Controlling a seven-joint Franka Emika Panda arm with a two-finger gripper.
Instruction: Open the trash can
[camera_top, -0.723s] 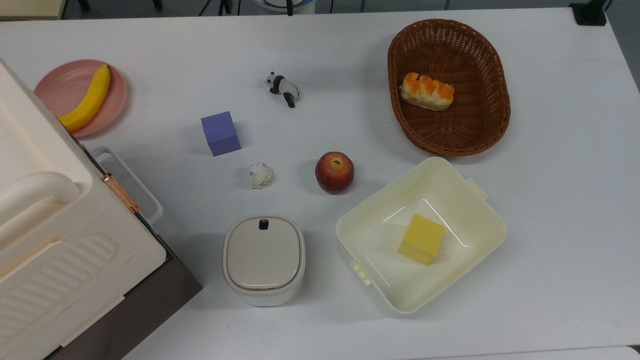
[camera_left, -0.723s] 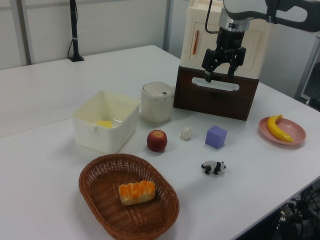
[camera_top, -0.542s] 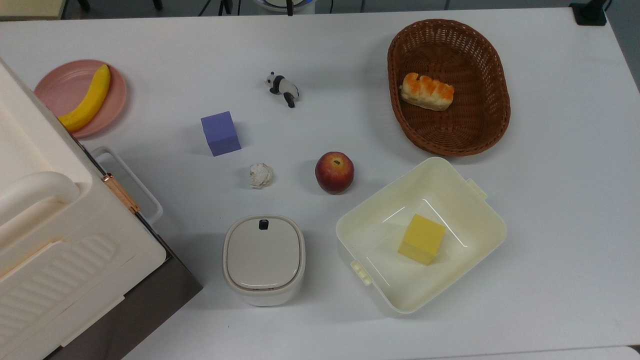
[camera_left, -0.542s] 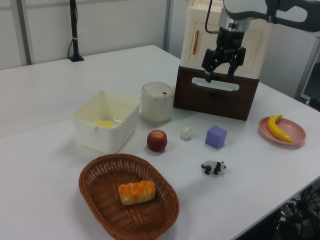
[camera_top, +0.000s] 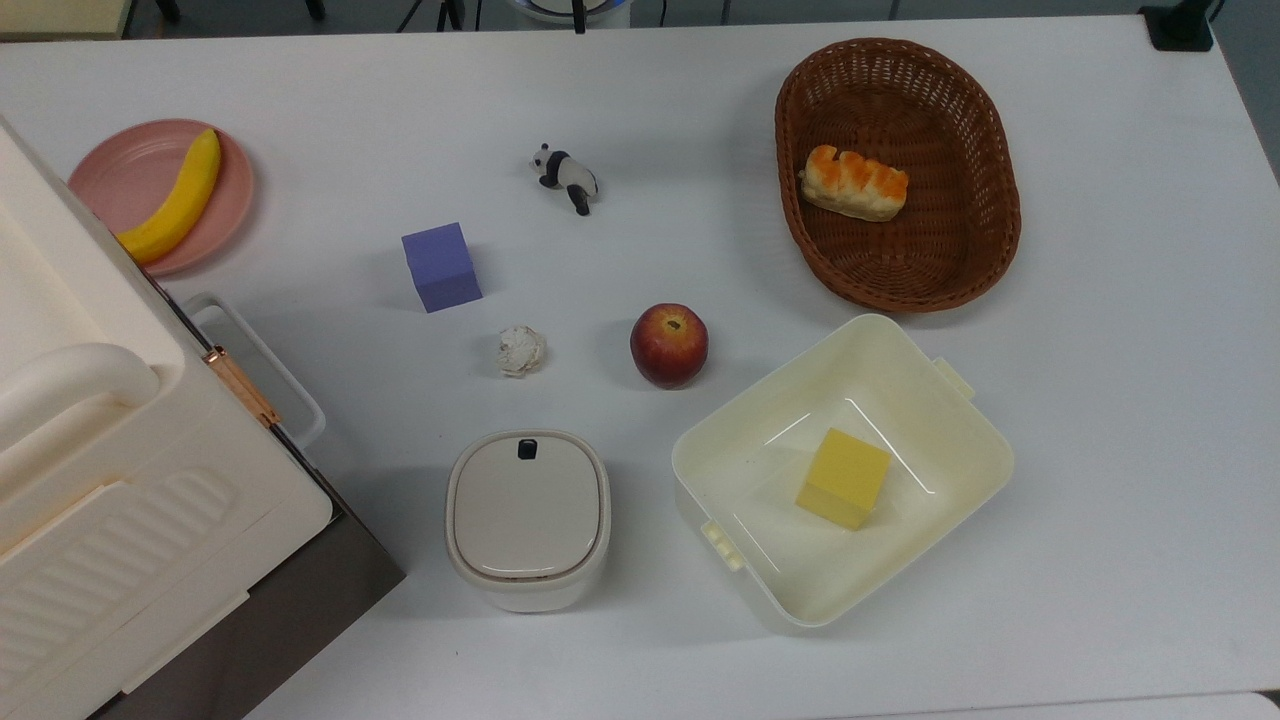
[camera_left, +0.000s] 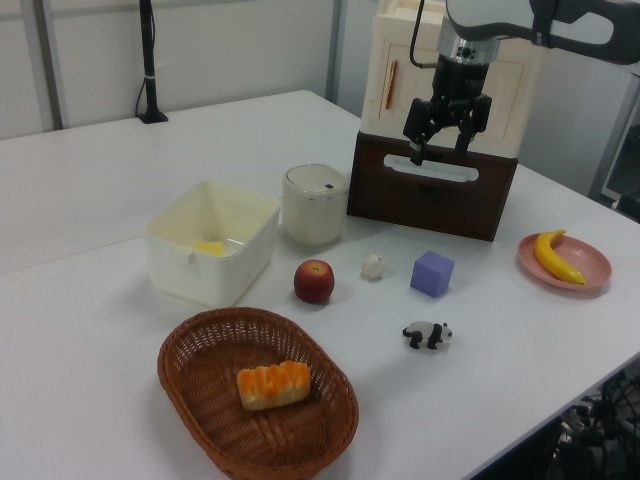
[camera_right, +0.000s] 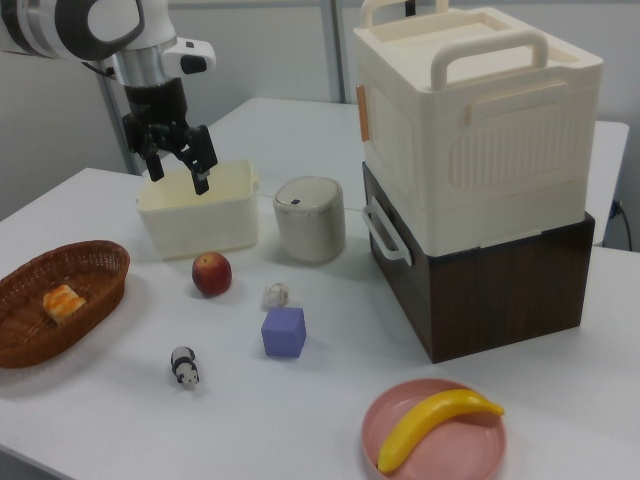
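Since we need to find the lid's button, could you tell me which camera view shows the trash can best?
The top view: it looks straight down on the trash can, showing the closed lid and its black button whole. The left view and the right view show mostly its side wall, with the lid foreshortened and the button tiny.

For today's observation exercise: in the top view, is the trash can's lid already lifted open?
No. The trash can has its flat greyish lid lying shut across the top, with the small black button showing near one edge.

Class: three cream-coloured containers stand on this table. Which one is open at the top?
The square tub holding the yellow block. The trash can has its lid shut, and the big ribbed case is closed too.
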